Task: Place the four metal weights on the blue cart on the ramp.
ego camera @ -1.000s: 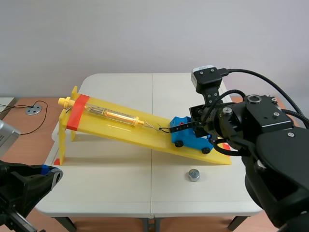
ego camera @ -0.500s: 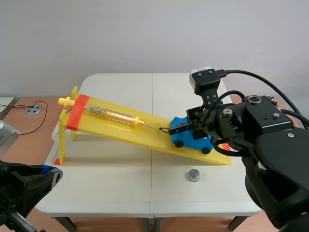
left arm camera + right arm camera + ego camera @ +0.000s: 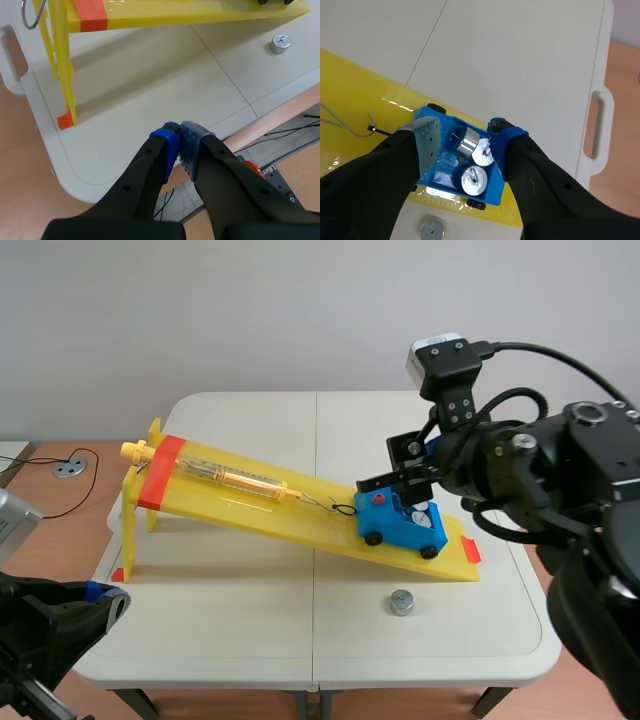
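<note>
A white desk [image 3: 250, 640] fills the middle of the scene. On it stands a long yellow ramp [image 3: 300, 525], high at the robot's left and sloping down to the right.

The right arm comes in over the ramp's low end. Its right pincer [image 3: 465, 137] hangs just above the cart, fingers partly open and pinching nothing. The left pincer [image 3: 179, 142] rests low at the desk's near left edge, well apart from the ramp's low end, its blue pads pressed together on nothing.

A blue cart [image 3: 402, 526] sits on the ramp near its low end. A thin wire hooked to its uphill side runs up the slope.

Shiny metal weights [image 3: 472, 177] lie inside the cart. At least two show, one flat and one tilted; the exact count cannot be told.

One loose weight [image 3: 401, 602] stands on the desk just beside the ramp's low end, on the robot's side of the cart.

It is a short round disc with its flat face up, so it has no long axis to line up with. It lies below the right pincer and toward the robot from it. The right arm is much the nearer and looks the likelier to fetch it.
</note>
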`<state>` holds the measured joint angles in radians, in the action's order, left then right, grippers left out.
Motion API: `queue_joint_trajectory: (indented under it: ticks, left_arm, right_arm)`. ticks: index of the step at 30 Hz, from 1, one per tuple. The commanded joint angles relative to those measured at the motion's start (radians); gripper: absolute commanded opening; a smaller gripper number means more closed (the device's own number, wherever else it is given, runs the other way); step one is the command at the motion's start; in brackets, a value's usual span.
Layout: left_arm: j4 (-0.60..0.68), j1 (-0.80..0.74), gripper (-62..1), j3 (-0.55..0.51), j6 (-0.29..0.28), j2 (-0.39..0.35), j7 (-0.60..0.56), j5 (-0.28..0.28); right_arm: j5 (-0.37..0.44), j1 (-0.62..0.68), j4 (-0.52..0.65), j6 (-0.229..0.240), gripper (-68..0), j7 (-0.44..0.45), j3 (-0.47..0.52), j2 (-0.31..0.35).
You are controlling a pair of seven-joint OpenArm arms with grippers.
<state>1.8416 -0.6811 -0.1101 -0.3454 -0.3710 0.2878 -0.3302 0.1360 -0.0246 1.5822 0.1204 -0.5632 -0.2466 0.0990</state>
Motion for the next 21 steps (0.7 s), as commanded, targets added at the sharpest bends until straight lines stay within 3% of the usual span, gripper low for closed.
queue_joint_trajectory:
  ticks: [1, 5, 12, 16, 21]
  left_arm:
    - [0.082, 0.020, -58.2, -0.014, -0.036, 0.008, -0.078, -0.045]
    - [0.082, 0.020, -58.2, -0.014, -0.036, 0.008, -0.078, -0.045]
    - [0.082, 0.020, -58.2, -0.014, -0.036, 0.008, -0.078, -0.045]
    - [0.082, 0.020, -58.2, -0.014, -0.036, 0.008, -0.078, -0.045]
    - [0.082, 0.020, -58.2, -0.014, -0.036, 0.008, -0.078, -0.046]
  right_arm:
    - [0.069, -0.006, 0.176, 0.032, -43.8, 0.077, 0.031, 0.074]
    - [0.134, 0.076, 0.266, 0.071, -39.8, 0.033, 0.087, 0.140]
    - [0.222, 0.243, 0.386, 0.105, -39.7, 0.003, 0.196, 0.249]
    - [0.243, 0.323, 0.404, 0.117, -39.7, 0.009, 0.249, 0.264]
    - [0.242, 0.385, 0.387, 0.150, -39.7, 0.101, 0.254, 0.259]
